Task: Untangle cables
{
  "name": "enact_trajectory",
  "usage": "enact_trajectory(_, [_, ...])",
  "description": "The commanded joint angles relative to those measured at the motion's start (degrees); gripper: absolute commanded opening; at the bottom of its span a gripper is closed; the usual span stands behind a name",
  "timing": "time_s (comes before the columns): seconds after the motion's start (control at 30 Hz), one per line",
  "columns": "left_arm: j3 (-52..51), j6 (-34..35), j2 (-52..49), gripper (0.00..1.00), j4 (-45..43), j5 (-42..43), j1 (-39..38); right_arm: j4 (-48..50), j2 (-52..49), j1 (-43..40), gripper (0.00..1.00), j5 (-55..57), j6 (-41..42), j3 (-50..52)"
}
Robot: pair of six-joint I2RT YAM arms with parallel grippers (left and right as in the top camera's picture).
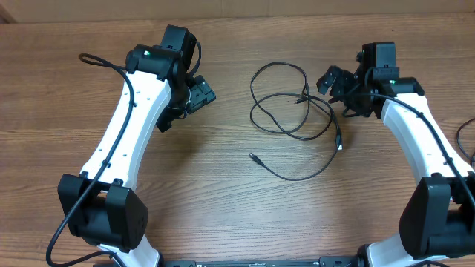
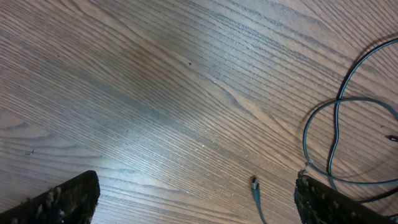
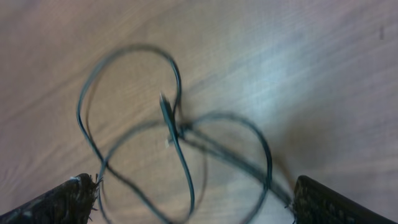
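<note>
1. The cables lay looped mid-table.
2. The right end effector, jaws apart, hung nearest, seemingly over their right side.
3. The left end effector, likewise apart, stood farther off.

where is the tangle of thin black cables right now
In the overhead view, the thin black cables lie looped on the wooden table, nearer the right gripper.

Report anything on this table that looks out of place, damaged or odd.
Only the cables: thin black cords lying in overlapping loops on the table, crossing each other rather than laid out separately. One loose plug end trails out of the tangle. No damage or spill shows.
</note>
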State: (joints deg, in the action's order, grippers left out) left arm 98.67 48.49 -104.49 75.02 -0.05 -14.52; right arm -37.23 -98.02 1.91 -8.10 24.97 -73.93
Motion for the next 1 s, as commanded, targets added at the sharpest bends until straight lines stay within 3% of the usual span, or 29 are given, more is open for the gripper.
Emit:
enact_trajectory(0.0, [-0.07, -0.26, -0.39, 1.00, -0.09, -0.52, -0.13, 3.26, -0.20, 0.24, 1.00, 2.69, -4.24, 1.51])
enact_trajectory(0.3, [-0.07, -0.26, -0.39, 1.00, -0.09, -0.52, -0.13, 13.94, -0.37, 0.28, 0.99, 2.60, -19.41, 1.57])
enact_trajectory(0.63, [-0.07, -0.26, -0.39, 1.00, -0.09, -0.52, -0.13, 14.67, -0.37, 0.33, 0.99, -7.10, -19.52, -0.61])
enact_trajectory(0.73, [-0.07, -0.26, -0.39, 1.00, -0.09, -0.52, -0.13, 12.90, -0.37, 0.39, 0.99, -7.13, -19.54, -2.27])
enact_trajectory(0.97, [-0.07, -0.26, -0.39, 1.00, -0.09, -0.52, -0.13, -6.64, -0.37, 3.85, 0.88, -7.76, -21.18, -9.49])
